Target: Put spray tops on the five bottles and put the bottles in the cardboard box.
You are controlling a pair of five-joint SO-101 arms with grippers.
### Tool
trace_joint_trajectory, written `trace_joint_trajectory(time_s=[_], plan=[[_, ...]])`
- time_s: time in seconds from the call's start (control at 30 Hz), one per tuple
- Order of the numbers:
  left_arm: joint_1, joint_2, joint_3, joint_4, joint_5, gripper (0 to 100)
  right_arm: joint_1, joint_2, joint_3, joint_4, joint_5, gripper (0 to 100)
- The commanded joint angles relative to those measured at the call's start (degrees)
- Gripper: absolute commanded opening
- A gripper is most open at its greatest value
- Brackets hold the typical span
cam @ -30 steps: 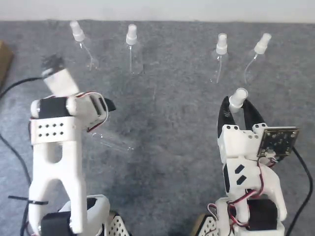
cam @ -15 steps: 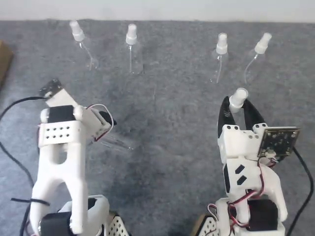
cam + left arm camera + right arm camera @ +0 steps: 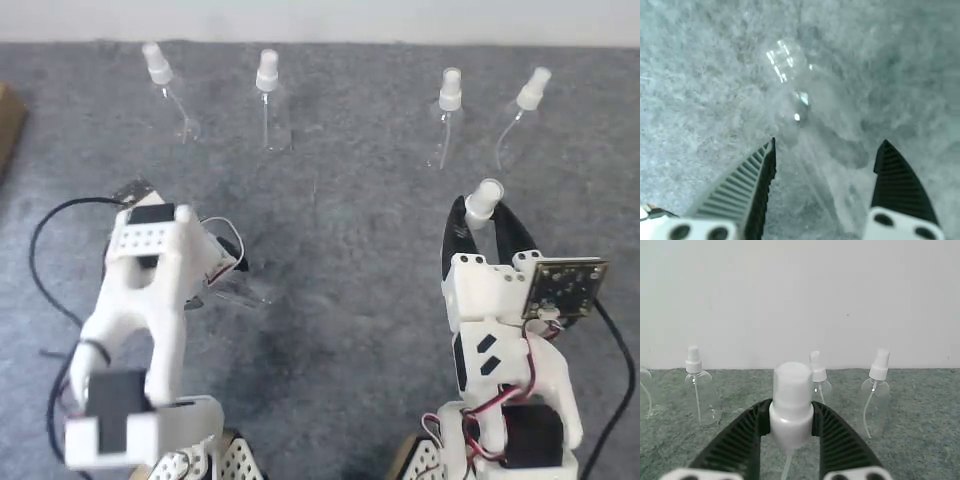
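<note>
Four clear bottles with white spray tops stand along the back: (image 3: 160, 85), (image 3: 268, 95), (image 3: 448, 110), (image 3: 528, 105). A fifth clear bottle without a top (image 3: 240, 290) lies on its side on the grey carpet. My left gripper (image 3: 228, 265) hangs low over it, open. In the left wrist view the lying bottle (image 3: 800, 107) sits just ahead of the open left gripper (image 3: 827, 147). My right gripper (image 3: 487, 225) is shut on a white spray top (image 3: 487, 198), held upright off the carpet; the right wrist view shows that spray top (image 3: 791, 400) between the fingers (image 3: 742, 440).
A corner of the cardboard box (image 3: 8, 120) shows at the left edge. Grey carpet (image 3: 350, 250) lies open between the two arms. Standing bottles (image 3: 700, 392), (image 3: 875, 395) line the wall ahead of the right gripper.
My left arm has swung down and toward the near side, bringing its open gripper over the lying bottle. The right arm has kept still with the spray top.
</note>
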Motion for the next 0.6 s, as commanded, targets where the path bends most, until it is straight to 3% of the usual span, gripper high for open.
trace_joint_trajectory(time_s=[0.0, 0.4, 0.57], plan=[[0.2, 3.8, -5.1, -1.8, 2.6, 30, -0.2, -0.5, -0.5, -0.9, 0.9, 1.0], [0.3, 11.8, -5.3, -10.4, 5.1, 29, -0.1, -0.5, -0.5, -0.9, 0.9, 1.0], [0.3, 15.1, -8.2, -9.1, 5.0, 29, -0.2, -0.5, -0.5, -0.9, 0.9, 1.0]])
